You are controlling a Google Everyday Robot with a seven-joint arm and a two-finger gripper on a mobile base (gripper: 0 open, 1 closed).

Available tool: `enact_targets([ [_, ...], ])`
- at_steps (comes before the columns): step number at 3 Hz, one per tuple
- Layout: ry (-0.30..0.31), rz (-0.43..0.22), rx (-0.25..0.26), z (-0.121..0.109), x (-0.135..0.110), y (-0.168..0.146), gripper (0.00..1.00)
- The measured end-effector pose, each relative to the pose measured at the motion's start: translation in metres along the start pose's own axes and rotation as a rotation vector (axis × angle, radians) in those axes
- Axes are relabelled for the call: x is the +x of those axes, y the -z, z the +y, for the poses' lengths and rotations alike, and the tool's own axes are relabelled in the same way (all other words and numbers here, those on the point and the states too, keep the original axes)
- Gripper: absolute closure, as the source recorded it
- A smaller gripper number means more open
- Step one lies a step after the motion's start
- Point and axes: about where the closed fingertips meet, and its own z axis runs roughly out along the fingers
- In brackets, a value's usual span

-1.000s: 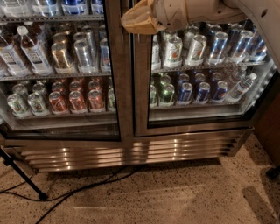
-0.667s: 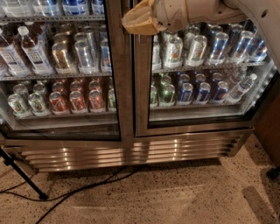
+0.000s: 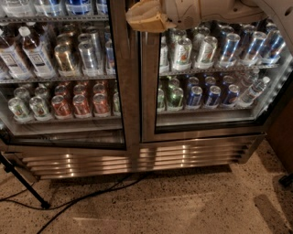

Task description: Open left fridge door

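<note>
The left fridge door [image 3: 59, 73] is a glass pane in a steel frame, with its vertical handle strip [image 3: 124, 91] along its right edge at the centre of the view. My gripper [image 3: 143, 18] is at the top centre, tan-coloured, right at the top of the handle strip where the two doors meet. My white arm [image 3: 206, 10] reaches in from the upper right, across the top of the right door. A narrow dark gap shows between the two door frames near the gripper. The door's lower edge slants slightly, so it looks a little ajar.
The right glass door [image 3: 215, 73] is shut, with cans and bottles behind it. A steel grille [image 3: 137, 160] runs below the doors. A black stand leg [image 3: 25, 185] and a cable [image 3: 87, 196] lie on the speckled floor at the lower left. A dark wall edge [image 3: 281, 132] stands at the right.
The gripper has shifted slightly left at the door seam. The left door's handle strip looks wider now, as if its right edge has swung out a little.
</note>
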Motion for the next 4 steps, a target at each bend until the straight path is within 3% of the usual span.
enact_targets([
  [3,-0.011,-0.047,0.005,0.018,-0.019,0.006,1.00],
  [4,-0.026,-0.063,0.040,0.033,-0.040,0.007,1.00],
])
